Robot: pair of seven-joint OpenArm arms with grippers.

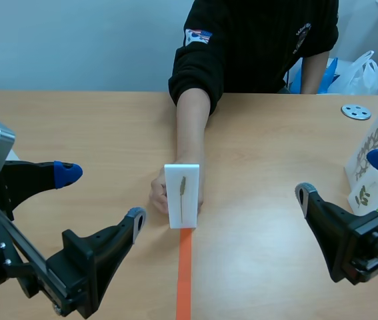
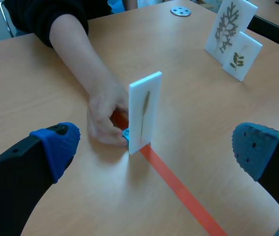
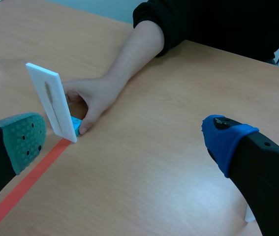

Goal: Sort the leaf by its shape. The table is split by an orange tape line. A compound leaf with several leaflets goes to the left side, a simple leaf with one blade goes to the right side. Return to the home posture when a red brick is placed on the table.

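At lower left the left end effector hangs with its fingers spread wide; at centre a person's hand steadies the upright white leaf card at the far end of the orange tape line. Its leaf looks like one narrow blade, so the right end effector, likewise agape at lower right, should wait for the hand to clear. It should then pinch the card's side edges and set it near the two leaf cards at the right edge.

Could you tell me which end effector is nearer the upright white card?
Left. The left end effector is open just beside the white card; the right end effector is farther off on its other side.
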